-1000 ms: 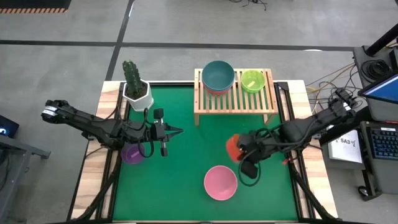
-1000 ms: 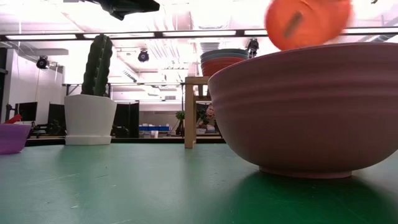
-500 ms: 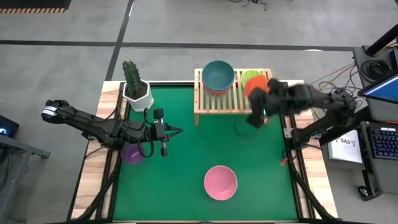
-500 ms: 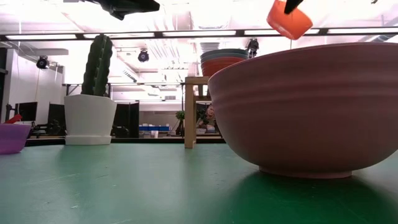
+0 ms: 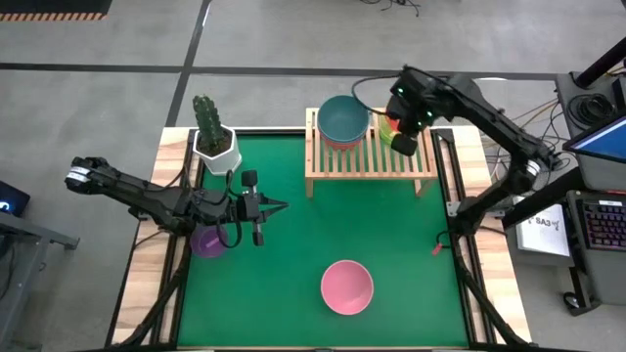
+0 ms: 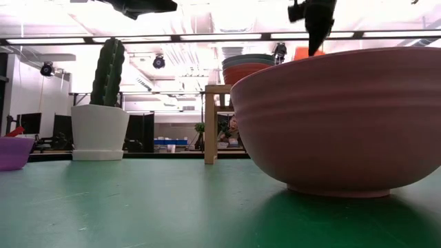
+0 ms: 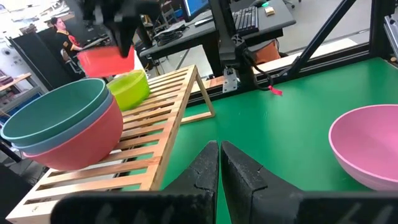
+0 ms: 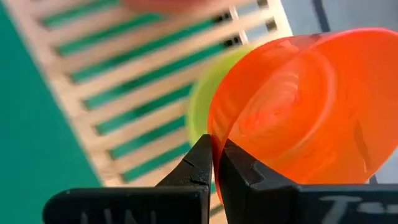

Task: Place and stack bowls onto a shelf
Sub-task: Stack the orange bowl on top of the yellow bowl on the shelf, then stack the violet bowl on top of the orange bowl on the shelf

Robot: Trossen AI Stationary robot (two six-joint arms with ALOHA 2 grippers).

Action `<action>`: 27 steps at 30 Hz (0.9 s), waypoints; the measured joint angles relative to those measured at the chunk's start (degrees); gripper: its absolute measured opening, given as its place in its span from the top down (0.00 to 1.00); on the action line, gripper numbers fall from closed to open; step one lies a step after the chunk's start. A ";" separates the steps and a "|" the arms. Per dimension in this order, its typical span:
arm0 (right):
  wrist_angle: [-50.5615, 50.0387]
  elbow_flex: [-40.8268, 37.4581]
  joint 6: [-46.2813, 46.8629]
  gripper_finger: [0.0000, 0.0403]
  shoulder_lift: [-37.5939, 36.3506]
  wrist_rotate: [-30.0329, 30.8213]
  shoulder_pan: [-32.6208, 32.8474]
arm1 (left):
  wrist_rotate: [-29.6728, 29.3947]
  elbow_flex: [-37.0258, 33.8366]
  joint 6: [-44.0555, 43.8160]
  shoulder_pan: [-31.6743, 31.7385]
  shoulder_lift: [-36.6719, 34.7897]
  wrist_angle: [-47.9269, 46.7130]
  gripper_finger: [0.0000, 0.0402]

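The step in hand was the stacking of the red-orange bowl (image 8: pixel 305 112) on the shelf (image 5: pixel 370 156). The right tool (image 5: pixel 404 143), at the upper right of the high view, was clenched on that bowl's rim; the right wrist view showed both fingers pinching the edge, with the bowl hanging tilted above the yellow-green bowl (image 7: pixel 129 87). In the left wrist view the red-orange bowl sat at the upper left of the frame, just over the yellow-green one, and whether they touched could not be told.

On the shelf's left half, upper centre of the high view, the teal bowl (image 5: pixel 342 117) was nested on a blue one, with a red-pink bowl (image 7: pixel 84 140) beneath. The pink bowl (image 5: pixel 347 286) stood alone at the lower centre of the counter (image 5: pixel 293 244), well apart from the shelf. The purple bowl (image 5: pixel 207 242) lay at the left of the frame, just beside the left tool (image 5: pixel 279 206), which hung over the counter with its fingers closed together and nothing between them.

The next move likely called for levelling the red-orange bowl, centring it over the yellow-green one, lowering it until it nested, and only then releasing. A tilted release could have let it slide off toward the shelf's edge.
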 joint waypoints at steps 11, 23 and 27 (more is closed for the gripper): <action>-4.86 4.73 -3.90 0.97 9.84 -0.02 -2.54 | 0.00 -0.04 0.04 0.00 0.00 -0.37 1.00; -4.91 8.10 0.02 0.72 10.70 -0.12 -2.43 | -0.02 -0.13 0.04 0.00 0.00 -0.46 1.00; -3.79 7.28 3.70 0.68 6.41 -7.35 -2.45 | -0.02 -0.15 0.04 0.00 0.00 -0.48 1.00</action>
